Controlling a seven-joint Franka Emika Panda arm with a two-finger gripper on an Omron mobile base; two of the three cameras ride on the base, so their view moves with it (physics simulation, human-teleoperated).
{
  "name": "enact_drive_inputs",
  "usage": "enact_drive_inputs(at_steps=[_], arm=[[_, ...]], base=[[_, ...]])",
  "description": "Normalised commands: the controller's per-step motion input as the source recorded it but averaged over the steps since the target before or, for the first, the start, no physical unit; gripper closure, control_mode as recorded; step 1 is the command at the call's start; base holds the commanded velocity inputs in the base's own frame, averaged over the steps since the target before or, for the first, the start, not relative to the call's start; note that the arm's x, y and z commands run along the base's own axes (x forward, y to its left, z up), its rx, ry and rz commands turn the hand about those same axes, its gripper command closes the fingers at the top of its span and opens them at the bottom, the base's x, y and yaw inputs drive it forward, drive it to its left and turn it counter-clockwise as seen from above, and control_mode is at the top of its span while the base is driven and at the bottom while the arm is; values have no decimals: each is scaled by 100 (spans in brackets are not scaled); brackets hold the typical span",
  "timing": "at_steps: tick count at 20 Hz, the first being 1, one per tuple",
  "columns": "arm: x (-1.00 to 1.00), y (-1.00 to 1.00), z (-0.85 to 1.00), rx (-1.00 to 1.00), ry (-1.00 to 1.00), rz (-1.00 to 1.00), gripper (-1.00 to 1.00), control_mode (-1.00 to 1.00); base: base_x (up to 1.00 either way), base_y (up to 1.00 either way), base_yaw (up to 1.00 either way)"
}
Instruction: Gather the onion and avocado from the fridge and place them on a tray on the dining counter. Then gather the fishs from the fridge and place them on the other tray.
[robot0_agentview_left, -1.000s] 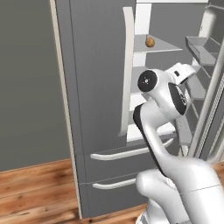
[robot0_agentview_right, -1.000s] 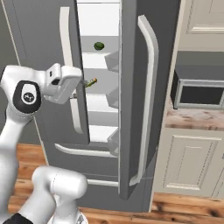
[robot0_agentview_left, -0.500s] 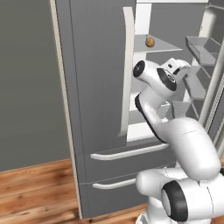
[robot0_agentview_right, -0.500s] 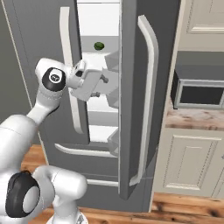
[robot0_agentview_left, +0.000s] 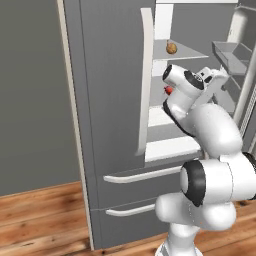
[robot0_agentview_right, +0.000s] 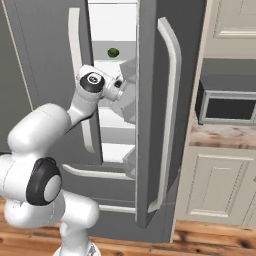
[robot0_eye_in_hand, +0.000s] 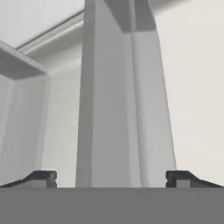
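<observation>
Your onion (robot0_agentview_left: 171, 47) sits on the shelf above the end effector (robot0_eye_in_hand: 111, 177): small, round, firm and light, likely smooth-skinned and prone to rolling, so pinch it across its widest middle. The avocado (robot0_agentview_right: 113, 52), a green lump, lies on that upper shelf too. The end effector stands wide open, empty, inside the grey fridge (robot0_agentview_left: 110, 125), facing smooth pale walls.

Kitchen: fridge (robot0_agentview_right: 150, 150), cabinets (robot0_agentview_right: 220, 190), microwave (robot0_agentview_right: 227, 106).
</observation>
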Motion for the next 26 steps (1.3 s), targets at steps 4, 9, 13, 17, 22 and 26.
enact_drive_inputs(at_steps=[4,9,13,17,22,26], arm=[[-3,-98,-50,0,0,-19,-100,-100],[0,-100,-39,0,0,-16,-100,-100],[0,-100,-25,0,0,-13,-100,-100],[-3,-80,-1,0,-6,-5,-100,-100],[-76,10,2,-5,-36,2,-100,-100],[-84,57,0,-3,-41,10,-100,-100]], base=[[0,0,0],[0,0,0],[0,0,0],[0,0,0],[0,0,0],[0,0,0]])
